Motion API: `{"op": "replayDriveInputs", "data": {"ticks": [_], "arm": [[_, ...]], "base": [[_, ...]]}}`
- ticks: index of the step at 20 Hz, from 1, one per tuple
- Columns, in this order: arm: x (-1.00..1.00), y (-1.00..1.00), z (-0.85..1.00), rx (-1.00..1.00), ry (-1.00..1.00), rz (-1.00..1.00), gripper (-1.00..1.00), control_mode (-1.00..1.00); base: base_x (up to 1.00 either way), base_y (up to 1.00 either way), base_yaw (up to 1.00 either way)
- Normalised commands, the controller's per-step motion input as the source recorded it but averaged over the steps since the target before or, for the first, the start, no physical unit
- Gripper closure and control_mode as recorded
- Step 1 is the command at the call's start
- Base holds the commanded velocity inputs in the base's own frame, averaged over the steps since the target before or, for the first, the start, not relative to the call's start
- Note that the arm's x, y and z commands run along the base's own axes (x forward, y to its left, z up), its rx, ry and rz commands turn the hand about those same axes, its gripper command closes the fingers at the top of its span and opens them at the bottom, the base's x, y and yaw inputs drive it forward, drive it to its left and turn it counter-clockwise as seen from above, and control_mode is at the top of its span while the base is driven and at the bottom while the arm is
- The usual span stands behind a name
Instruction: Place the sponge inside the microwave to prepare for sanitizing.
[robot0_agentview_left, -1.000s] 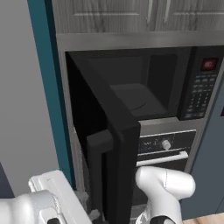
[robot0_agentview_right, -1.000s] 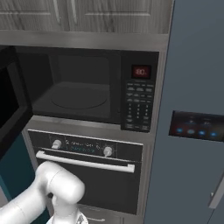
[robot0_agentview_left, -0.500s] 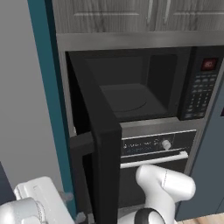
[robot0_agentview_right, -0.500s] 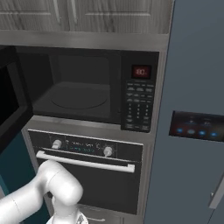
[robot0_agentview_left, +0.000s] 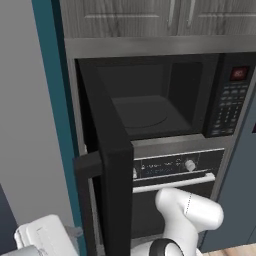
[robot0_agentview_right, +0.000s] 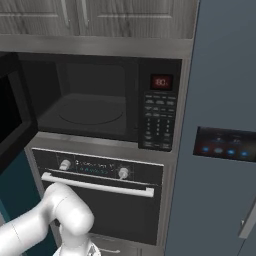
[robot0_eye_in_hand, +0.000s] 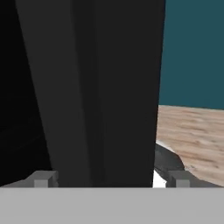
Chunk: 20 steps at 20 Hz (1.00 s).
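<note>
We can't really read anything here: the microwave (robot0_agentview_right: 100, 107) has a red display (robot0_agentview_right: 161, 81), but its digits are too blurry.

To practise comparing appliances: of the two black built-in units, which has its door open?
The upper one, the microwave: its door swings out leftward, exposing the cavity. The oven beneath stays closed.

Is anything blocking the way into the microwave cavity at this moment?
Nothing visible does. The microwave door is swung open to the left, and the cavity with its turntable stands open to the front. No sponge can be made out.
</note>
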Motion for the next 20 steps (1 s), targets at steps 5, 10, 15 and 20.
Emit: {"op": "replayDriveInputs", "data": {"ticks": [5, 10, 15, 20], "arm": [[-0.24, 0.08, 0.09, -0.09, 0.04, -0.04, -1.0, -1.0], [-0.46, 0.01, 0.04, -0.12, 0.11, -0.02, -1.0, -1.0], [-0.47, -0.02, 0.03, -0.01, 0.05, 0.05, -1.0, -1.0], [-0.05, -0.32, 0.07, 0.17, 0.16, 0.26, -1.0, -1.0]], "base": [[0.0, 0.0, 0.0], [0.0, 0.0, 0.0], [0.0, 0.0, 0.0], [0.0, 0.0, 0.0]]}}
